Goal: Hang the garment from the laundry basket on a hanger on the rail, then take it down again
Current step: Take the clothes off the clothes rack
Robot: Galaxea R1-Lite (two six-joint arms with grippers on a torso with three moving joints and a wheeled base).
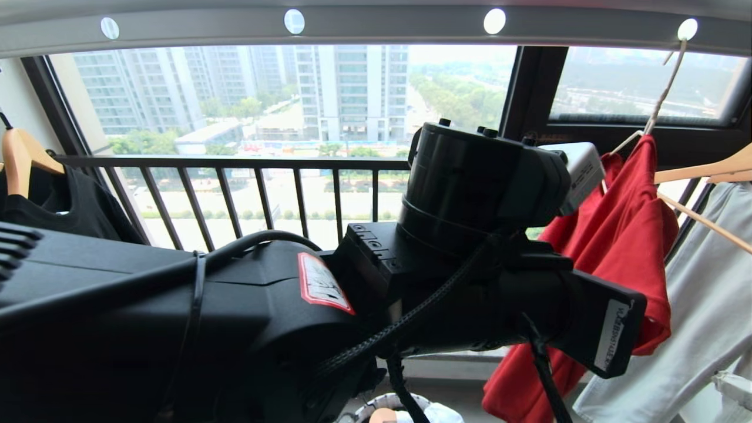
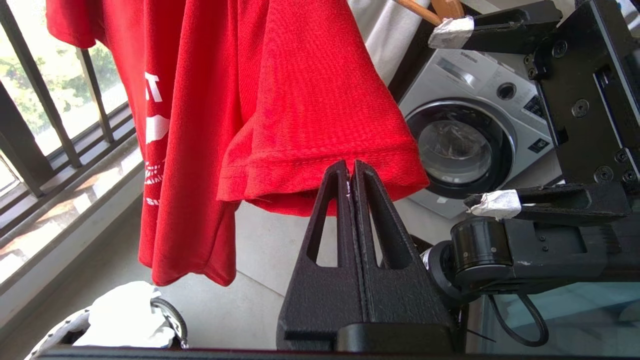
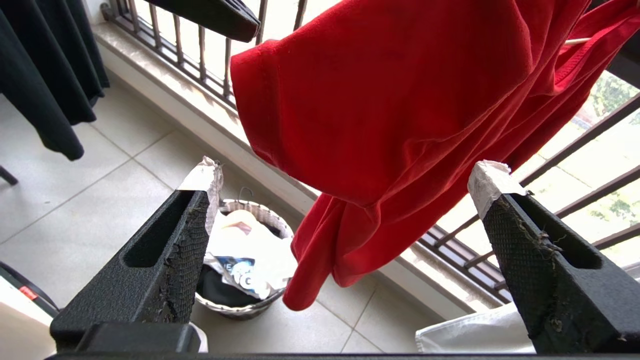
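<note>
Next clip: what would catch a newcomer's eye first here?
The red T-shirt hanging on a thin white wire hanger from the grey rail, at the right of the head view. The left arm fills that view's foreground; its left claw is shut right at a sleeve hem. The right claw gapes wide beside the shirt, away from the laundry basket.

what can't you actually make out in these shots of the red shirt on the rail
- Head view: the left arm blocks most of the red T-shirt and nearly all of the laundry basket.
- Head view: the wire hanger shows only its neck; the shirt covers the rest.
- Left wrist view: the shut left claw is at the sleeve hem; whether it pinches cloth is unclear.
- Right wrist view: the open right claw holds nothing; the hanger is almost wholly covered by the shirt.
</note>
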